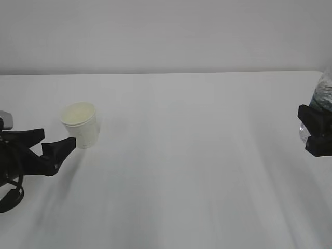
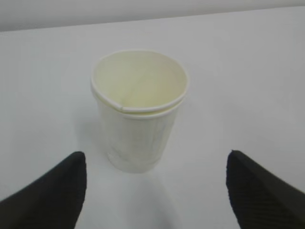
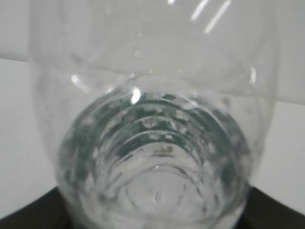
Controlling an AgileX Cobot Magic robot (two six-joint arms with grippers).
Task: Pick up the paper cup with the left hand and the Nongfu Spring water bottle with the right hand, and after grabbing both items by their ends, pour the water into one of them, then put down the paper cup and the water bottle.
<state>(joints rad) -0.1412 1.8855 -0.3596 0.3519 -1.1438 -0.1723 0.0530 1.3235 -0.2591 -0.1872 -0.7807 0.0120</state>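
The white paper cup (image 1: pixel 80 124) stands upright on the white table (image 1: pixel 197 155) at the left. Its cream inside (image 2: pixel 138 81) faces the left wrist view, and I cannot tell whether water lies in it. My left gripper (image 1: pixel 59 137) is open wide just short of the cup; its black fingers (image 2: pixel 62 191) flank the cup's base (image 2: pixel 136 160) without touching it. At the right edge my right gripper (image 1: pixel 316 129) is shut on the clear Nongfu Spring water bottle (image 1: pixel 322 96). The bottle's ribbed wall and green label (image 3: pixel 157 143) fill the right wrist view. No stream of water shows.
The table runs back to a plain pale wall (image 1: pixel 166 31). Nothing else stands between the cup and the bottle. The bottle and right gripper are cut off by the frame's right edge.
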